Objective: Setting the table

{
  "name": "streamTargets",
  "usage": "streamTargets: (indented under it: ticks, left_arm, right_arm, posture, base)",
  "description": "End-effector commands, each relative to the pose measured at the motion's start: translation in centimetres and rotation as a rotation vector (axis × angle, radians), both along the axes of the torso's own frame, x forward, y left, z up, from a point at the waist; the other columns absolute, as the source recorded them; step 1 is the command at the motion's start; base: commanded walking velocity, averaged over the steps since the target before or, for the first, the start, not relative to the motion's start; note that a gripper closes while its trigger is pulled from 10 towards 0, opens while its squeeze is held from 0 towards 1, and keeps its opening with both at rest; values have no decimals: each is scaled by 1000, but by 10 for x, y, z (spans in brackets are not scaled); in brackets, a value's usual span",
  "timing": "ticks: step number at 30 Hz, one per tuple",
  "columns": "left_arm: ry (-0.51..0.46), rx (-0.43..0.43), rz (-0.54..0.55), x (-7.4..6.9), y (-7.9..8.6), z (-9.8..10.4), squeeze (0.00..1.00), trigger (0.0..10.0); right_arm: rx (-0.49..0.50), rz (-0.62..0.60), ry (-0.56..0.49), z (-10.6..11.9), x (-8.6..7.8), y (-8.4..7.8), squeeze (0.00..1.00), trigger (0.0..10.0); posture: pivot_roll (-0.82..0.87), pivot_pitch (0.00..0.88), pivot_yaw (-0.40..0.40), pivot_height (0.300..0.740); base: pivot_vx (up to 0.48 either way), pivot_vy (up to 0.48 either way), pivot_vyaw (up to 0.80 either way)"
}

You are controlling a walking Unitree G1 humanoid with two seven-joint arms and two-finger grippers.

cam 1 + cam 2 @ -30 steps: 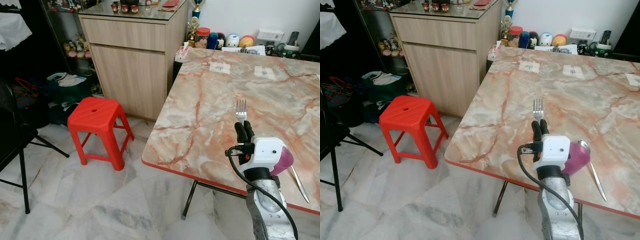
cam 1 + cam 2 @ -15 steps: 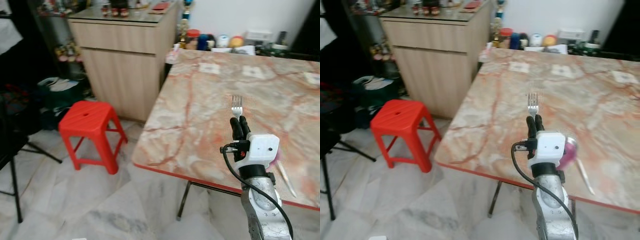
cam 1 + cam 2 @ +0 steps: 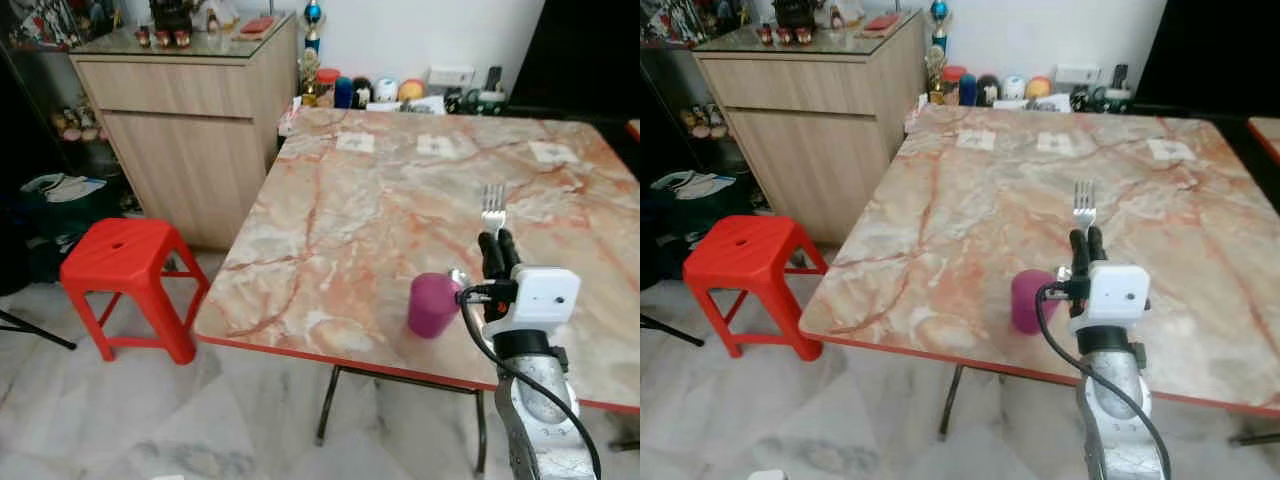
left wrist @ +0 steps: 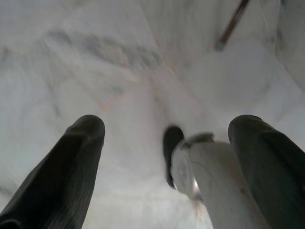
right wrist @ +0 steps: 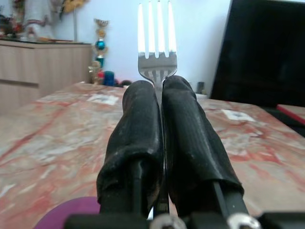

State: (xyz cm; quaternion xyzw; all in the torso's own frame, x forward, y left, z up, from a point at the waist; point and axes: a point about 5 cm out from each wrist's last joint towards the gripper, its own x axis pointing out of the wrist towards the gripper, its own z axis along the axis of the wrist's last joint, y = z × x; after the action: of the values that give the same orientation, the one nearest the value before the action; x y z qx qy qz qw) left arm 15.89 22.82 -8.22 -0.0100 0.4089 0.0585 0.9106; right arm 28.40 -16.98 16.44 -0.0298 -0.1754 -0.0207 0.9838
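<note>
My right gripper (image 3: 497, 244) is raised over the near right part of the marble table (image 3: 390, 210), shut on a silver fork (image 3: 493, 203) whose tines point up and away. In the right wrist view the fork (image 5: 157, 47) stands straight between the two black fingers (image 5: 138, 129). A purple cup (image 3: 433, 304) sits on the table just left of that gripper, close to the near edge. The left gripper (image 4: 171, 143) hangs low over the pale floor, fingers wide apart, with nothing between them.
A red plastic stool (image 3: 125, 266) stands on the floor left of the table. A wooden cabinet (image 3: 190, 120) is behind it. Jars and small items (image 3: 385, 90) crowd the table's far edge. White paper squares (image 3: 435, 145) lie on the far part of the tabletop.
The camera has swung to the right, so the table sits more centrally. The purple cup, partly visible to the right of the right wrist before, now shows to its left. The fork stays gripped.
</note>
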Motion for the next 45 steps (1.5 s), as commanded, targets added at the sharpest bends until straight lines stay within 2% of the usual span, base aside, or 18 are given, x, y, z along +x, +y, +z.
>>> streamTargets:
  ticks: [1, 15, 19, 45]
  left_arm:
    - [28, 4, -10, -5, -1, -3, 0, 10000]
    - [38, 3, -7, -9, -1, -4, 0, 10000]
    - [41, 2, -7, -10, -1, -5, 0, 10000]
    - [68, 1, -13, -16, 0, -7, 0, 10000]
  right_arm:
    - [-4, -11, -10, 3, 0, -3, 0, 10000]
    - [10, -29, 4, 3, 2, -5, 0, 10000]
    - [13, -31, 5, 3, 2, -5, 0, 10000]
    - [-1, -17, 9, 3, 5, -1, 0, 10000]
  posture:
    - [3, 84, 15, 740]
    - [-7, 92, 15, 740]
    - [-11, 97, 15, 740]
    - [-9, 97, 19, 740]
  base:
    - [0, -375, 0]
    - [0, -374, 0]
    - [0, -373, -781]
    - [0, -376, 0]
